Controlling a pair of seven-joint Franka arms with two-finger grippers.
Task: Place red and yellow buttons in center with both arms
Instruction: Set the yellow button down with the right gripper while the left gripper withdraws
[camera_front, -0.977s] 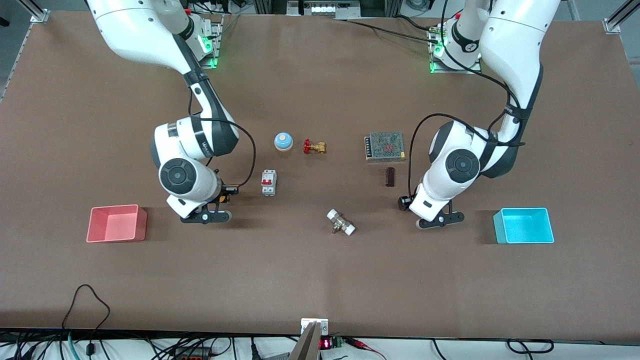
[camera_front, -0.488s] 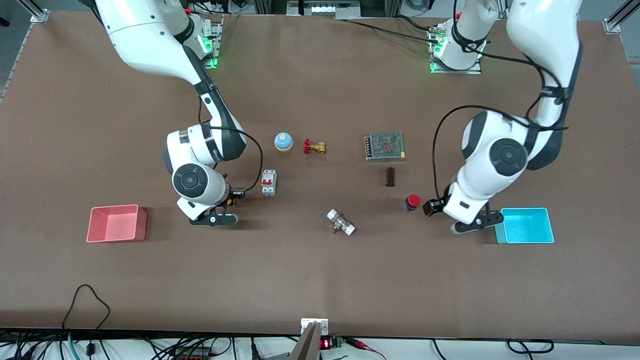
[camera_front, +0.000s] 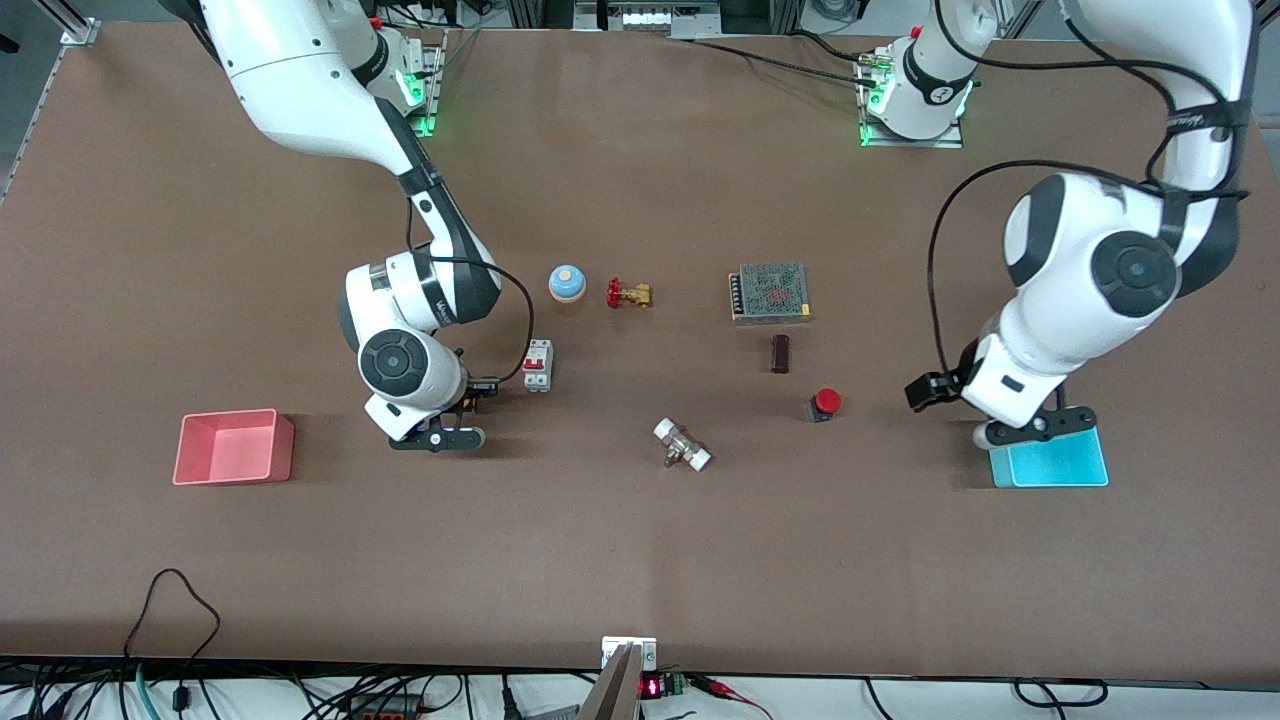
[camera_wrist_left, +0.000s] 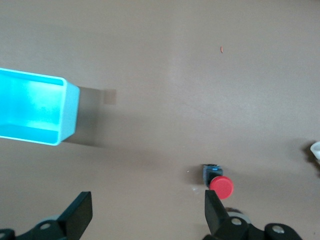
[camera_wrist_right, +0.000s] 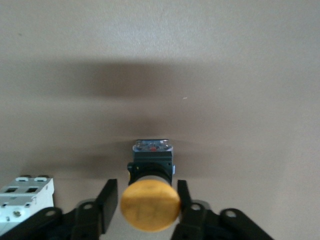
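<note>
The red button (camera_front: 826, 403) rests on the brown tabletop near the middle, nearer to the front camera than a dark block. It also shows in the left wrist view (camera_wrist_left: 220, 186), beside one fingertip. My left gripper (camera_front: 1035, 427) is open and empty, up over the cyan bin's edge; in its wrist view (camera_wrist_left: 147, 220) the jaws stand wide apart. My right gripper (camera_front: 437, 438) is low over the table beside the white breaker. In the right wrist view it (camera_wrist_right: 145, 207) is opening around the yellow button (camera_wrist_right: 150, 205). In the front view that button is mostly hidden under the wrist.
A white circuit breaker (camera_front: 538, 365) stands close to the right gripper, also in the right wrist view (camera_wrist_right: 25, 192). A blue bell (camera_front: 567, 283), a brass valve (camera_front: 628, 294), a mesh-topped box (camera_front: 770, 292), a dark block (camera_front: 780, 353) and a white-ended fitting (camera_front: 682, 444) lie mid-table. Pink bin (camera_front: 235, 447), cyan bin (camera_front: 1050, 462).
My left gripper has drawn away from the red button, risen and moved over the cyan bin. My right gripper has come down a little beside the breaker and is opening around the yellow button.
</note>
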